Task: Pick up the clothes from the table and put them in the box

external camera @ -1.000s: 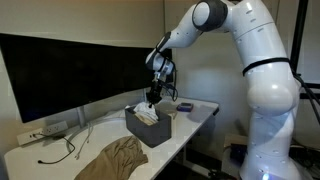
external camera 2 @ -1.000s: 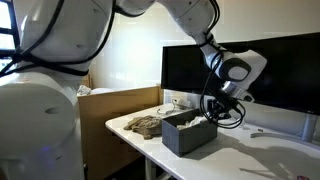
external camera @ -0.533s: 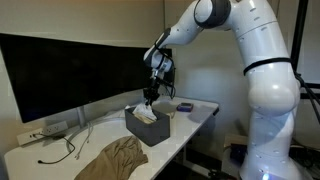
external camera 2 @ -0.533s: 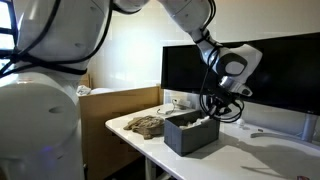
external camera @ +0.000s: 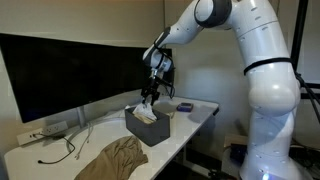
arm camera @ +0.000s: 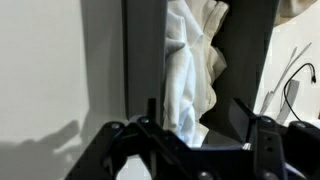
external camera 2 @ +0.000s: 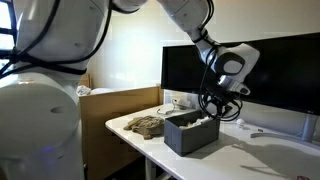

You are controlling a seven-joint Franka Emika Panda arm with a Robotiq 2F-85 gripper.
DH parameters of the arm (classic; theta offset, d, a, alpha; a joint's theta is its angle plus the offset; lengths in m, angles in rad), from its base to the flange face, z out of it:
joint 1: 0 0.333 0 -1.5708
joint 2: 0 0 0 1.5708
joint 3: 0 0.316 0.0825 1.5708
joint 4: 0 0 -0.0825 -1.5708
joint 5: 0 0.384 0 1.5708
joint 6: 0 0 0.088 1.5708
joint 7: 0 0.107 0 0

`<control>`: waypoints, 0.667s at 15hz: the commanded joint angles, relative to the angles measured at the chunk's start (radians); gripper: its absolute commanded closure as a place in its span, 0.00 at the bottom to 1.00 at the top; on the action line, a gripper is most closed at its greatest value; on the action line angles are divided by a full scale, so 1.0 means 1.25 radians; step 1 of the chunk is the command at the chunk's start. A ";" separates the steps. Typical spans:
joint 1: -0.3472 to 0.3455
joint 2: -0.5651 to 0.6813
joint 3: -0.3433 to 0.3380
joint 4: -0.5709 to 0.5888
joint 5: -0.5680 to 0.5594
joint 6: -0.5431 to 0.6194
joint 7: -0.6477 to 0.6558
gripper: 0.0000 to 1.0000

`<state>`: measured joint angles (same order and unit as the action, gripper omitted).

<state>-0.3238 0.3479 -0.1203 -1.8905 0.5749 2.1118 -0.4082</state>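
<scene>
White Panda arm [external camera: 262, 90] fills 3 o'clock side of exterior view, reaching toward 9. Black monitor [external camera: 60, 75] stands at rear of worktop [external camera: 40, 155], at 10 o'clock of box. Tan-khaki garment [external camera: 113, 158] lies crumpled on worktop at 7 o'clock of dark grey box [external camera: 152, 131], apart from it. White garment [external camera: 146, 114] sits bunched inside box, top poking above rim. Claw [external camera: 149, 100] hangs at box's 12 o'clock, just over white garment. Wrist view: fingers [arm camera: 243, 112] spread apart, fabric below them unclamped.

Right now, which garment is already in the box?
The white one, inside the box below the claw; the tan one lies on the table.
</scene>
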 commanded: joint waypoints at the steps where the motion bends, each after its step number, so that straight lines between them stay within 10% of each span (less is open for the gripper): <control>1: -0.001 -0.027 0.004 -0.034 -0.007 0.018 -0.024 0.51; 10: 0.011 -0.009 0.011 -0.033 -0.036 0.016 -0.033 0.93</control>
<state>-0.3153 0.3483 -0.1114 -1.8973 0.5605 2.1159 -0.4287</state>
